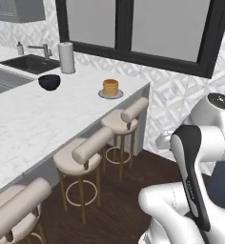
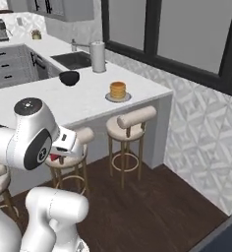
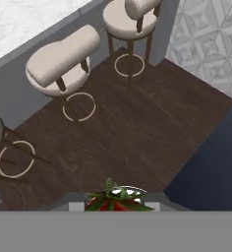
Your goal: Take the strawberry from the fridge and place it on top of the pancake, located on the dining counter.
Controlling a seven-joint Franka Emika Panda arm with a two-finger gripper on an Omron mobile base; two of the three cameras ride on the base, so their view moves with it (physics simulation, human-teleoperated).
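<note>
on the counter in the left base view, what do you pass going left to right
soap bottle → faucet → dark bowl → paper towel roll → pancake stack on its plate

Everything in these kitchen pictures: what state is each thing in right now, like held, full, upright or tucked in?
strawberry: gripped, leafy top showing, above the floor.
gripper: shut on the strawberry.
pancake: stacked on its plate, nothing on top.
plate: flat near the dining counter's corner.
dark bowl: upright; contents cannot be told.
paper towel roll: standing by the sink.
stools: upright, along the counter.
</note>
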